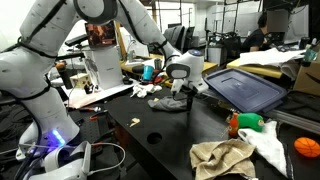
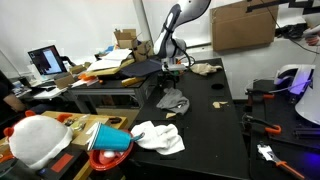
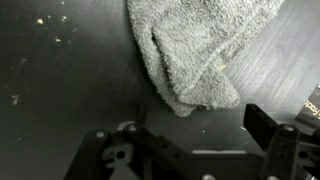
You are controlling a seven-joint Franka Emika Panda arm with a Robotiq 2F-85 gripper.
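A crumpled grey towel [image 3: 200, 50] lies on the black table [image 3: 60, 80]; it also shows in both exterior views as the grey towel [image 1: 168, 101] [image 2: 172, 101]. My gripper [image 3: 205, 135] hovers just above the table beside the towel's near edge, open, with nothing between its fingers. One dark finger pad [image 3: 268, 128] shows on the right of the wrist view. In both exterior views the gripper [image 1: 184, 88] [image 2: 172, 68] points down beside the towel, not touching it.
A dark bin lid [image 1: 245, 88] leans beside the arm. A beige cloth [image 1: 222, 158], a white cloth [image 1: 268, 140], a bottle [image 1: 245, 122] and an orange ball [image 1: 307, 147] lie near the front. Another white cloth [image 2: 158, 137] and a red bowl [image 2: 108, 150] are nearby.
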